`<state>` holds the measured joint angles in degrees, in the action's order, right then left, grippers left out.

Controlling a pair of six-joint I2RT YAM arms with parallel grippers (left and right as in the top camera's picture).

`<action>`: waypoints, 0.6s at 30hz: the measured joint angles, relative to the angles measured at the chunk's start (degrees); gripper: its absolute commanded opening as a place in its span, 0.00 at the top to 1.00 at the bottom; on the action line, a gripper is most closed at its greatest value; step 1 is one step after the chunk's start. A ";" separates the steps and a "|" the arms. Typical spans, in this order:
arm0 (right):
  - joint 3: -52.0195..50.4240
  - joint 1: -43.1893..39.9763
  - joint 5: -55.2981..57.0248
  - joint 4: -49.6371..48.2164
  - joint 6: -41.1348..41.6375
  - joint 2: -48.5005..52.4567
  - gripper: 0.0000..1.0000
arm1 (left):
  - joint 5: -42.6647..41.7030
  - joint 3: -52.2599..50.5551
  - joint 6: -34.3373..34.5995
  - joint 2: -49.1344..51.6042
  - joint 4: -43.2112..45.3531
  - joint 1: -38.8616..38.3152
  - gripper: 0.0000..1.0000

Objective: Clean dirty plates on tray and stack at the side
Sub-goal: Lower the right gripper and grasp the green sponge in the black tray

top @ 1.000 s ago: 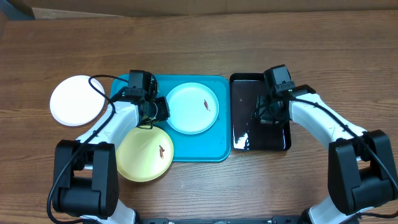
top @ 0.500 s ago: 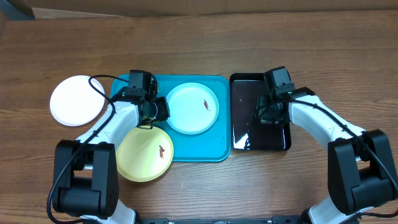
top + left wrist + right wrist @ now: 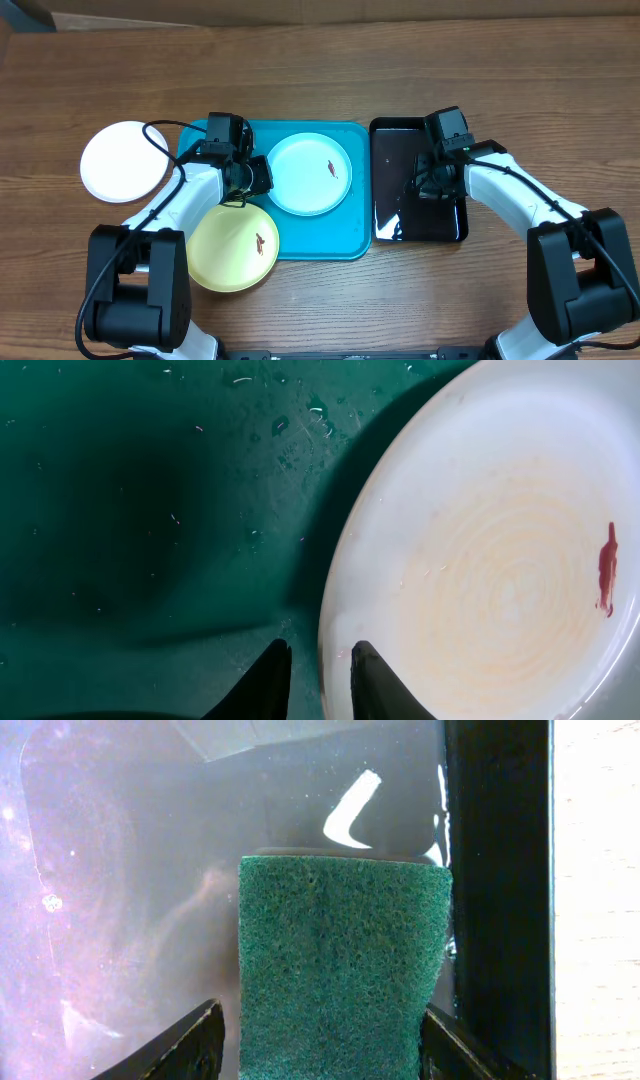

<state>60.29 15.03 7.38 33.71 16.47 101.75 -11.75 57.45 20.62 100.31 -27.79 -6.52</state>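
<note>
A light blue plate (image 3: 310,173) with a brown smear lies on the teal tray (image 3: 320,235). My left gripper (image 3: 257,176) is at its left rim. In the left wrist view the gripper (image 3: 320,650) is partly open around that rim, one finger over the tray (image 3: 150,510), the other over the plate (image 3: 500,560). A pale yellow plate (image 3: 233,246), also smeared, overlaps the tray's near left corner. The white plate (image 3: 124,161) lies on the table to the left. My right gripper (image 3: 318,1020) stands open around a green sponge (image 3: 340,960), with a sliver of gap at its left finger.
The sponge lies in a glossy black tray (image 3: 390,150) just right of the teal tray, close to its right rim (image 3: 500,870). Bare wooden table (image 3: 320,70) surrounds both trays. My right gripper (image 3: 428,185) hangs over the black tray's middle.
</note>
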 measured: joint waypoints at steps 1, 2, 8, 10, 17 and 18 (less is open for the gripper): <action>0.00 0.02 0.02 -0.13 -0.02 0.07 0.40 | 0.00 0.00 0.00 0.00 0.00 0.00 0.77; 0.00 0.02 0.09 -0.26 -0.02 0.17 0.41 | 0.02 0.00 0.00 0.00 0.00 0.00 0.77; 0.00 0.02 0.42 -1.18 -0.17 1.86 0.55 | 0.02 0.00 0.00 0.00 0.00 0.00 0.77; 0.00 0.00 0.57 -1.18 0.11 2.05 0.80 | 0.02 0.00 0.00 0.00 0.00 0.00 0.77; 0.52 0.02 -1.86 -0.17 -0.04 2.03 0.96 | 0.00 0.00 0.00 0.00 0.00 0.00 0.77; 0.68 0.07 -2.69 0.07 0.04 2.03 0.96 | 0.00 0.00 0.00 0.00 0.00 0.00 0.76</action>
<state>60.97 15.09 4.69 33.78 16.51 103.79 -11.75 57.45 20.62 100.31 -27.79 -6.52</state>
